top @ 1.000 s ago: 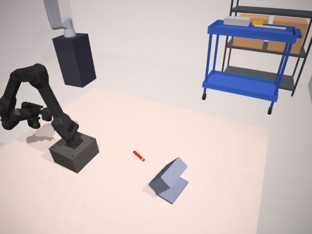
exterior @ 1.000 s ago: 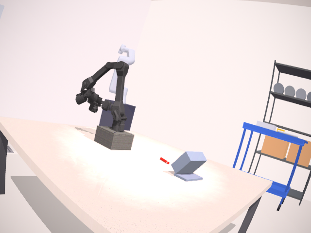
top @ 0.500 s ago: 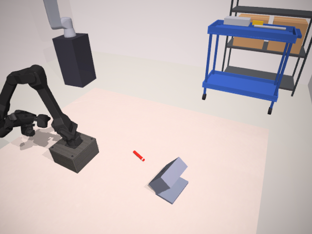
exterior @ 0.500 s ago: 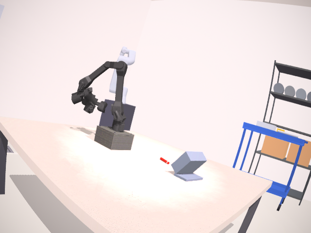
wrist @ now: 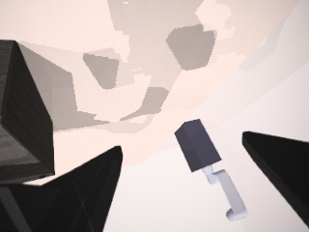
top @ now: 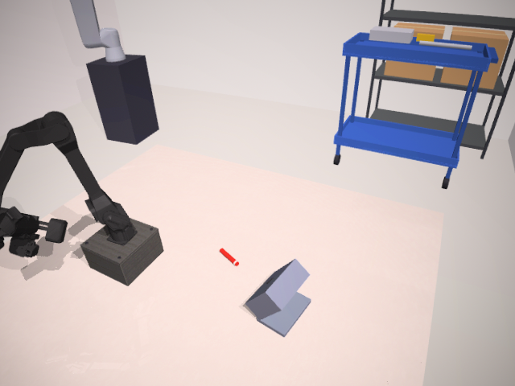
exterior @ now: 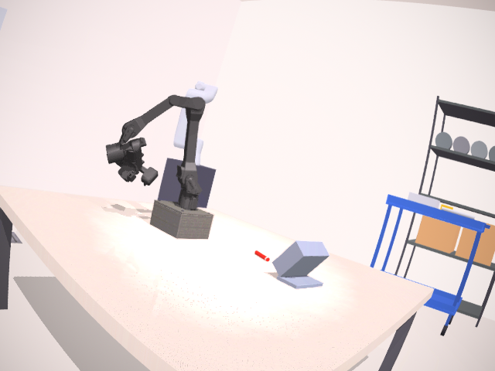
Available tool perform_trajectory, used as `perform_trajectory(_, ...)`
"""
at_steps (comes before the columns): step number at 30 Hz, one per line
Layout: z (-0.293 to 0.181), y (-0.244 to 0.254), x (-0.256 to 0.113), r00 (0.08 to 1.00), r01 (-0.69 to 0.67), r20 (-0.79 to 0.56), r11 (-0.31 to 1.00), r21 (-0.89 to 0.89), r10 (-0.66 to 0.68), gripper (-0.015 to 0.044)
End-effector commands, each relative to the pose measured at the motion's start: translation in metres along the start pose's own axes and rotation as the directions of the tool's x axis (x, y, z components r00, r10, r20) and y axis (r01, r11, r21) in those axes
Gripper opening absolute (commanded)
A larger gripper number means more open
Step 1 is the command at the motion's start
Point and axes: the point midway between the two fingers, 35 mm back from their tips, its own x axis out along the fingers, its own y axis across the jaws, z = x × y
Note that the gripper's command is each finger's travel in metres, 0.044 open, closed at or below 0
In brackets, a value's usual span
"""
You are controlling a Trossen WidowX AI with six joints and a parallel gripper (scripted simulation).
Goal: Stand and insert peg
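A red peg (top: 228,256) (exterior: 261,256) lies on its side on the table between the robot's base and the sloped panel. Its white band is at the end toward the panel. The blue-grey sloped panel (top: 286,284) (exterior: 299,260) stands on a flat foot, its face tilted toward the robot. A dark hole (top: 271,280) shows narrowly in that face in the top view; it is hidden in the exterior view. My gripper (wrist: 181,144) is open and empty, raised above the table on the far side of the base from the peg and panel. The wrist view shows neither.
The arm stands on a dark wooden base block (top: 126,259) (exterior: 182,223) (wrist: 26,116). Beyond the table are a dark pedestal (top: 122,100) (wrist: 198,145) with a pale arm, a blue cart (top: 399,139), and a shelf rack with boxes.
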Motion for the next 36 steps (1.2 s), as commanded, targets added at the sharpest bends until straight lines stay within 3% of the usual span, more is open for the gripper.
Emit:
perform_trajectory(1, 0.026, 0.008, -0.026, 0.994, 0.066, 0.087, 0.998, 0.013, -0.067, 0.0440)
perform_trajectory(11, 0.095, 0.067, -0.109, 0.905, 0.227, 0.372, 0.974, -0.010, -0.207, 0.0440)
perform_trajectory(20, 0.125, 0.155, -0.162, 0.790, 0.275, 0.581, 0.960, -0.050, -0.196, 0.0440)
perform_trajectory(29, 0.116, 0.273, -0.190, 0.689, 0.275, 0.721, 0.947, -0.166, -0.074, 0.0440)
perform_trajectory(36, 0.076, 0.375, -0.189, 0.612, 0.316, 0.789, 0.899, -0.303, 0.051, 0.0440)
